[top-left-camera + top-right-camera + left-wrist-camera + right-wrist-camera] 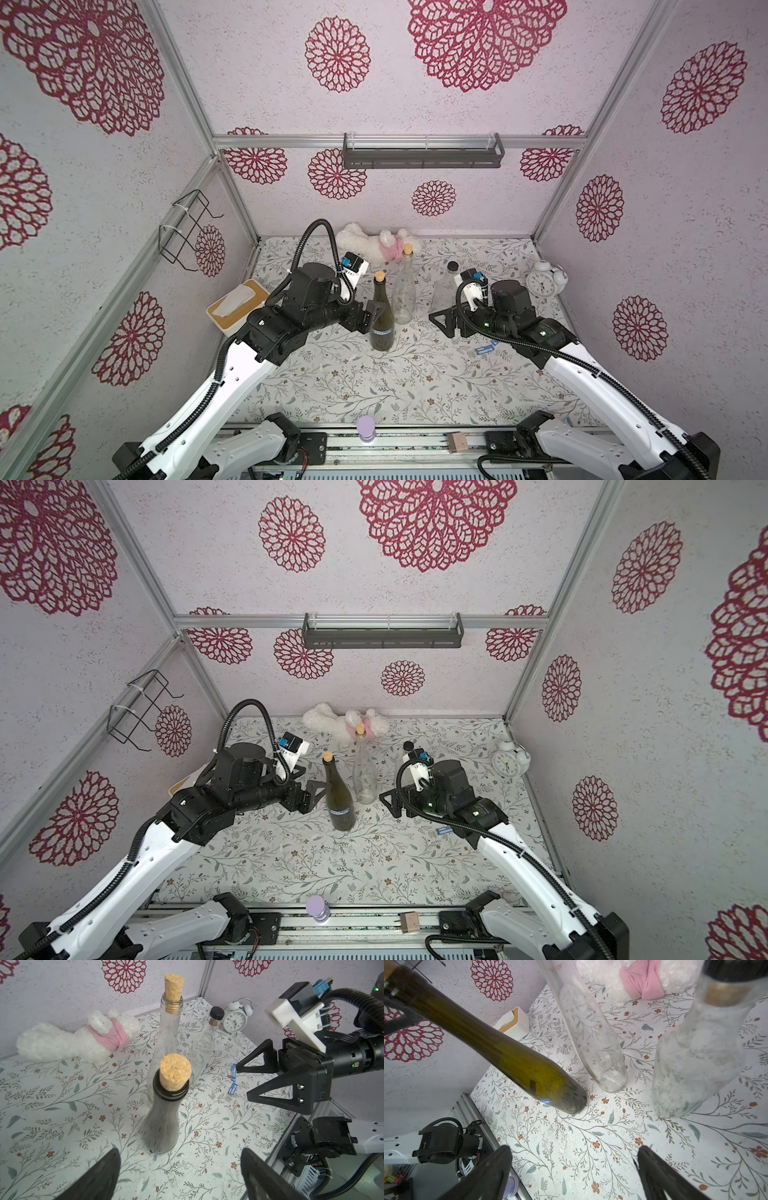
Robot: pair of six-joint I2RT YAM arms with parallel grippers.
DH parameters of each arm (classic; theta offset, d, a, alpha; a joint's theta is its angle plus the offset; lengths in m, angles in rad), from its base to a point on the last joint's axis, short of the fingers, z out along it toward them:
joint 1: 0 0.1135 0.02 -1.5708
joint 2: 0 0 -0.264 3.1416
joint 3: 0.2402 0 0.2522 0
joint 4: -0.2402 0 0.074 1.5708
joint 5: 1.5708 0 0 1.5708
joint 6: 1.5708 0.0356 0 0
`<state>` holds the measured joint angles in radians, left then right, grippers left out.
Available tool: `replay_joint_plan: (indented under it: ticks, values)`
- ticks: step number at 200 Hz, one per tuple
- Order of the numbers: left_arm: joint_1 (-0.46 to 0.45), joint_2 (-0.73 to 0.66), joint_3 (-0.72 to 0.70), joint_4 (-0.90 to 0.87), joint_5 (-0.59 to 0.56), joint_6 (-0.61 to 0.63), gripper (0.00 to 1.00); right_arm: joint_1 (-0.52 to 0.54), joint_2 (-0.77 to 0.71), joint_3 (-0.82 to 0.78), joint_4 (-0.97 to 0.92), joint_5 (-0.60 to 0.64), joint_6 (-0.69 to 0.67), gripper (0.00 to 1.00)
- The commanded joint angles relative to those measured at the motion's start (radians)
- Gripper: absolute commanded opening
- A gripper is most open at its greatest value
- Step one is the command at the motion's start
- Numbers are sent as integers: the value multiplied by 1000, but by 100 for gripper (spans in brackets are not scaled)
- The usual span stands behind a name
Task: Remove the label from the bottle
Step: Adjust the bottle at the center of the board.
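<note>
A dark green bottle (382, 320) (338, 800) with a cork stands upright on the floral table top; a narrow blue label (382, 331) (545, 1101) wraps its lower body. In the left wrist view the bottle (164, 1118) shows its unlabelled side. My left gripper (374, 313) (180, 1151) is open just left of the bottle's body, with the bottle ahead of the jaws and nothing between the tips. My right gripper (436, 324) (574, 1148) is open to the bottle's right, a short gap away, with only table between its fingers.
A tall clear corked bottle (404, 291) and a short clear black-capped bottle (444, 286) stand just behind. Blue label scraps (484, 350) lie by the right arm. A plush toy (374, 245), alarm clock (542, 282) and tissue box (237, 305) ring the table.
</note>
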<state>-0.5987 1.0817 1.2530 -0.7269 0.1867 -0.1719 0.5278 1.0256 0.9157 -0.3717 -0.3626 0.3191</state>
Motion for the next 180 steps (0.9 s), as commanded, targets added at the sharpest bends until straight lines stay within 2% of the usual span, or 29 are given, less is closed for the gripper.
replay_joint_plan:
  ticks: [1, 24, 106, 142, 180]
  values:
    - [36, 11, -14, 67, 100, 62, 84, -15, 18, -3, 18, -9, 26, 97]
    - [69, 32, -17, 86, 139, 79, 79, -20, 28, -3, 36, -14, 33, 97]
    - [97, 124, -13, 164, 207, 104, 78, -30, 65, -14, 76, -6, 34, 97]
    - [96, 156, -5, 184, 214, 101, 68, -38, 86, -12, 84, -11, 17, 97]
    - [96, 196, 8, 197, 219, 98, 64, -41, 105, -5, 93, -25, 8, 97]
